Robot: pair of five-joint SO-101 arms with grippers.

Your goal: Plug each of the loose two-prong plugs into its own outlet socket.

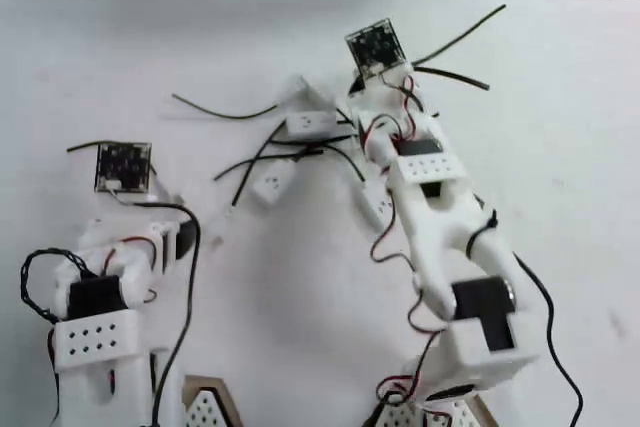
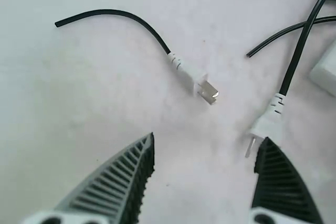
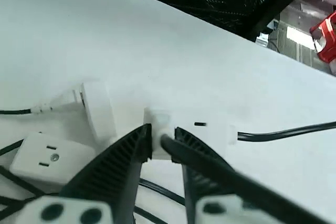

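My left gripper (image 2: 207, 140) is open and hangs above the bare table. Just beyond its fingertips lies a loose white two-prong plug (image 2: 206, 88) on a black cord. A second loose plug (image 2: 269, 121) lies close to one finger (image 2: 278, 182), prongs towards the gripper. My right gripper (image 3: 163, 137) is shut on a small white plug (image 3: 157, 128) that is pressed against a white outlet block (image 3: 197, 129). Another outlet (image 3: 47, 156) lies face up beside it. In the high view the right arm (image 1: 430, 197) stretches to the outlets (image 1: 310, 124) and the left arm (image 1: 100, 297) sits at the near left.
A white outlet block with a corded plug in it stands by the other outlets. Black cords (image 1: 290, 152) cross the table's middle around another outlet (image 1: 272, 184). The table's far edge (image 3: 220, 24) runs behind the right gripper. Open white table (image 1: 560, 147) lies to the right.
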